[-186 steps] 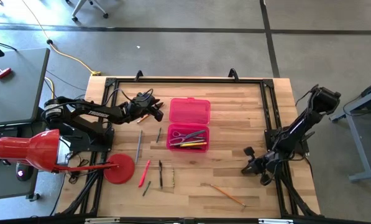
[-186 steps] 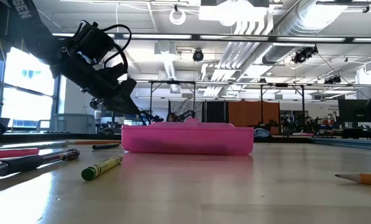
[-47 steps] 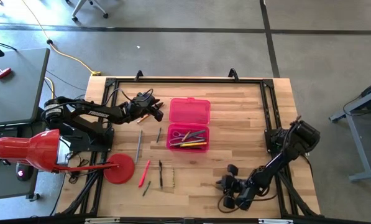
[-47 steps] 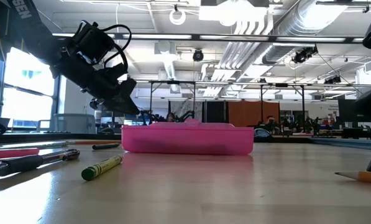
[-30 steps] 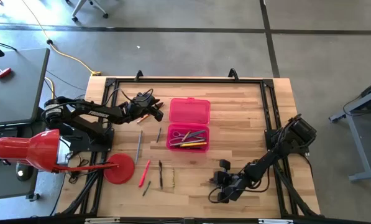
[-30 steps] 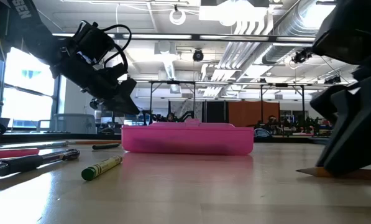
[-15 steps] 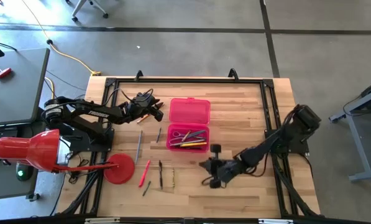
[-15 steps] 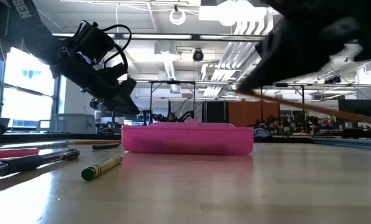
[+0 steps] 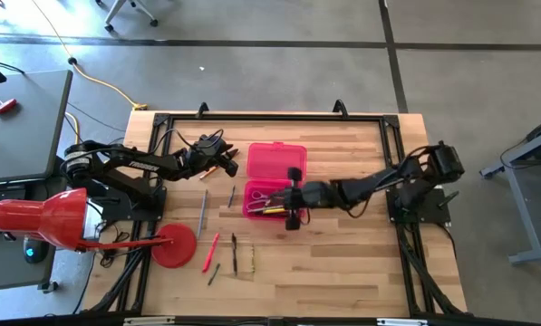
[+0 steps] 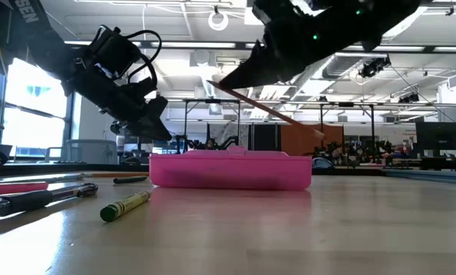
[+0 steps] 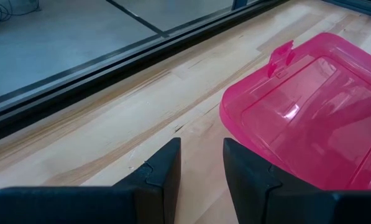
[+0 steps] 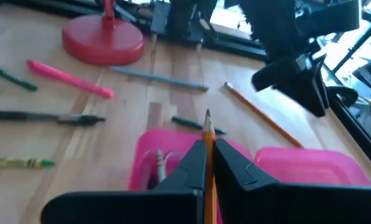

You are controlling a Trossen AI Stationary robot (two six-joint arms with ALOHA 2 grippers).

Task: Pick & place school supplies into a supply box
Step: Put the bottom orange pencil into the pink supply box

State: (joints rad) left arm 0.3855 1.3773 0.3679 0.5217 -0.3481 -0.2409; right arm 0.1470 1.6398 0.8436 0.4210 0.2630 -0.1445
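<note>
Grey concrete floor (image 9: 252, 72) with dark seams surrounds the wooden table (image 9: 342, 272). A grey desk (image 9: 21, 127) stands at the left (a yellow cable (image 9: 102, 83) trails past it). Beyond the table, ceiling ducts (image 10: 319, 38), strip lights and bright windows (image 10: 29, 114).

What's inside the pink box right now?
The pink box holds purple-handled scissors and some yellow and grey pens. The right gripper, holding a pencil, covers the box's right end, so anything there is hidden.
</note>
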